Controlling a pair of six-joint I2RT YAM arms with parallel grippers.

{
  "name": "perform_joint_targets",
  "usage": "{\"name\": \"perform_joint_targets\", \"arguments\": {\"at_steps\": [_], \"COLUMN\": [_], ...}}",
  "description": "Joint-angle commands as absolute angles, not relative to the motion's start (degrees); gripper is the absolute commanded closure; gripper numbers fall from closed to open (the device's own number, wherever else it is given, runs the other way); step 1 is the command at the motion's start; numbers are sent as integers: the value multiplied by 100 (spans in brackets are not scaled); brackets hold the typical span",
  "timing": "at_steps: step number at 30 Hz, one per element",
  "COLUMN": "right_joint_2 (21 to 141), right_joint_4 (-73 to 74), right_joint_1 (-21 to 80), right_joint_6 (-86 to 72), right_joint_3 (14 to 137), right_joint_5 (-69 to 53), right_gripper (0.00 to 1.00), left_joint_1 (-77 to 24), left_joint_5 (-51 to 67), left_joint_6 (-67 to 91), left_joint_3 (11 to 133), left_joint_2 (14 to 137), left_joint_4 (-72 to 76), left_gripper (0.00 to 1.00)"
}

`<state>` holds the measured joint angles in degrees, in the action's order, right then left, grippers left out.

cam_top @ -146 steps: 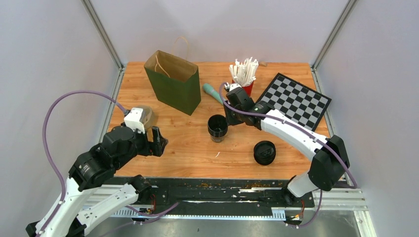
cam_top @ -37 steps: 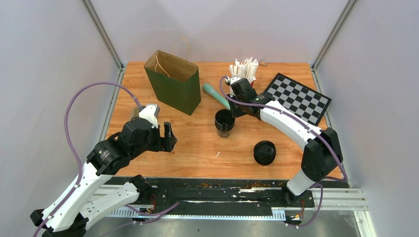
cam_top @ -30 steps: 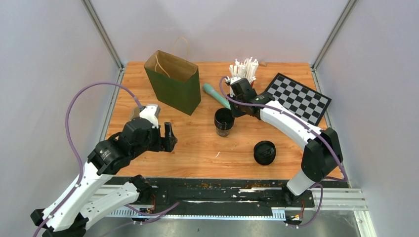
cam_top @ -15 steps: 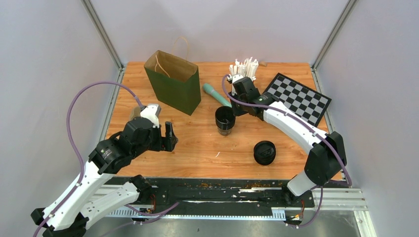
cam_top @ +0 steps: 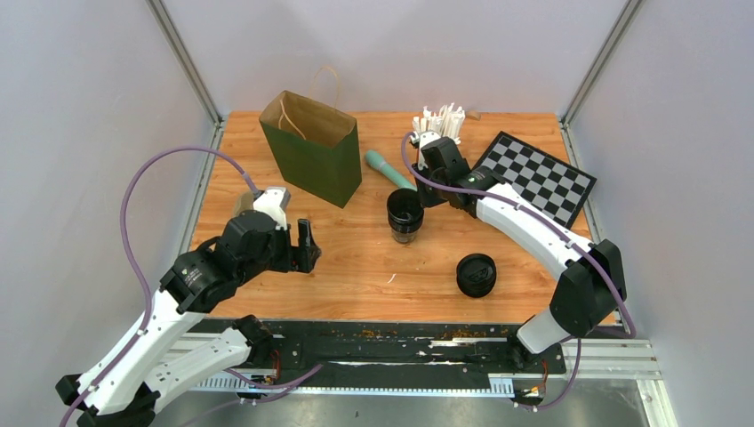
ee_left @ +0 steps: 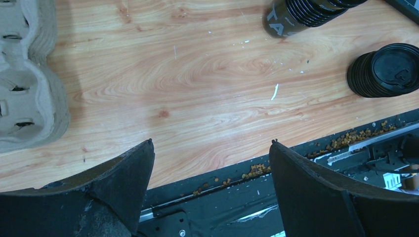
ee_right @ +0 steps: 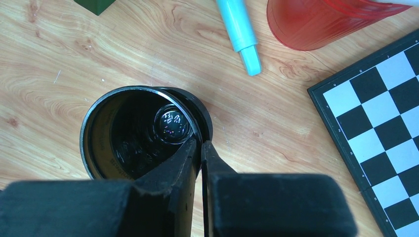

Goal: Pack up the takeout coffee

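A black coffee cup (cam_top: 405, 213) stands mid-table, seemingly the top one of a stack (ee_left: 301, 12). In the right wrist view its open mouth (ee_right: 133, 133) shows. My right gripper (cam_top: 418, 197) (ee_right: 201, 143) is shut on the cup's rim, one finger inside and one outside. A stack of black lids (cam_top: 476, 274) (ee_left: 390, 69) sits near the front right. A green paper bag (cam_top: 313, 147) stands open at the back left. My left gripper (cam_top: 305, 246) (ee_left: 211, 142) is open and empty over the front left of the table. A cardboard cup carrier (ee_left: 29, 74) lies at the left, mostly hidden under the left arm in the top view.
A teal marker (cam_top: 384, 167) (ee_right: 239, 32) lies behind the cup. A red cup of white stirrers (cam_top: 440, 133) (ee_right: 321, 19) and a chessboard (cam_top: 533, 178) (ee_right: 380, 108) are at the back right. The table's black front rail (ee_left: 296, 197) has crumbs on it.
The right gripper and the cup it holds have shifted slightly right and back. The left arm moved toward the middle several seconds ago and has stayed still over the last second.
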<state>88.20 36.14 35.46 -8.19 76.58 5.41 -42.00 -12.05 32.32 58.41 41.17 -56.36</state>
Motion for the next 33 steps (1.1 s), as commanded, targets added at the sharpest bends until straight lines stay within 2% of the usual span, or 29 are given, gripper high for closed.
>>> {"name": "perform_joint_targets", "arguments": {"at_steps": [1, 4, 7, 11, 15, 21, 22, 24, 25, 27, 29, 33], "right_joint_2": [8670, 8714, 8746, 8815, 8818, 8848, 8858, 8887, 8900, 8940, 8964, 8952], "right_joint_4": [3365, 3396, 3437, 3529, 3525, 3551, 3557, 3587, 3600, 3631, 3676, 3669], "right_joint_1": [3556, 3552, 3556, 3558, 3558, 3552, 3553, 3553, 3557, 3553, 3555, 3551], "right_joint_6": [-682, -650, -657, -618, -638, -585, -586, -614, -602, -575, -570, -559], "right_joint_3": [7802, 7824, 7848, 7938, 7939, 7958, 7963, 7995, 8005, 8014, 8039, 8049], "right_joint_5": [426, 361, 370, 323, 402, 353, 288, 298, 283, 240, 249, 259], "right_gripper": [93, 97, 91, 99, 92, 98, 95, 82, 84, 95, 100, 98], "left_joint_1": [-4223, -4223, -4220, -4221, -4221, -4220, -4219, -4219, -4221, -4223, -4219, -4219], "left_joint_5": [-1152, -1150, -1150, -1135, -1134, -1121, -1112, -1111, -1116, -1125, -1118, -1118], "left_joint_6": [3331, 3331, 3331, 3324, 3308, 3305, 3306, 3305, 3305, 3317, 3314, 3308], "left_joint_3": [5905, 5897, 5879, 5879, 5893, 5868, 5878, 5878, 5879, 5875, 5879, 5877], "left_joint_2": [4140, 4141, 4141, 4168, 4205, 4227, 4228, 4231, 4235, 4225, 4234, 4240], "left_joint_4": [-5441, -5440, -5423, -5392, -5388, -5363, -5361, -5363, -5364, -5364, -5359, -5350], "left_gripper": [7, 7, 7, 8, 8, 8, 8, 8, 8, 8, 8, 8]}}
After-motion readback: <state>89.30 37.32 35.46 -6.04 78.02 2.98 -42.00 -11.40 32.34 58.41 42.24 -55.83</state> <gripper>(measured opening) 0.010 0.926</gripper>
